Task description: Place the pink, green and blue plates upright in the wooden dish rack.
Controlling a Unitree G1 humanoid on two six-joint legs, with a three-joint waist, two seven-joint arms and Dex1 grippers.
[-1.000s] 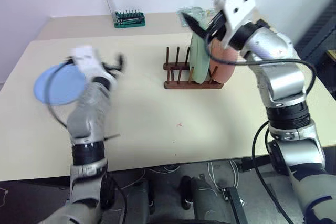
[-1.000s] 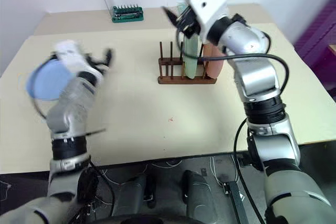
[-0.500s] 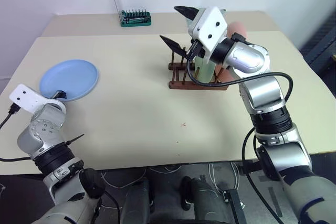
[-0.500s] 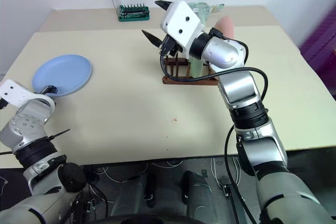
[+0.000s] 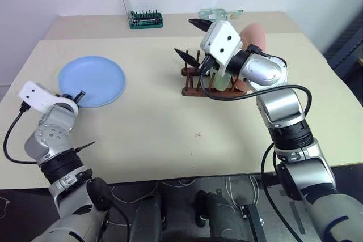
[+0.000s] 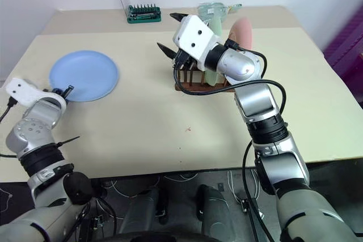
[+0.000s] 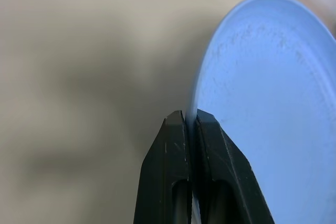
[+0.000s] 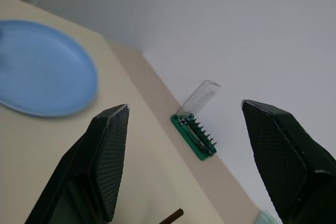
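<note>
A pale table (image 5: 170, 123) seen from above, with two robot arms reaching over it. On the robot's left, the blue plate (image 5: 92, 80) lies near the table's left edge. The left gripper (image 5: 77, 96) has its two black fingers (image 7: 169, 182) pressed together on the plate's near rim, pinching it (the wrist view shows the thin blue edge caught between them). Whether the plate rests flat or is lifted a little cannot be told.

Near the middle of the table's far side stands the rack (image 5: 195, 80), dark wood with upright pegs. The green plate (image 5: 220, 81) and the pink plate (image 5: 254, 37) stand upright in it, the pink one on the right, both partly hidden by the right arm. The right gripper (image 5: 191, 38) hangs above the rack's left end, its fingers (image 8: 107, 156) spread wide and holding nothing.

At the far edge sits a green bit holder (image 5: 146, 20) with a clear lid raised.
</note>
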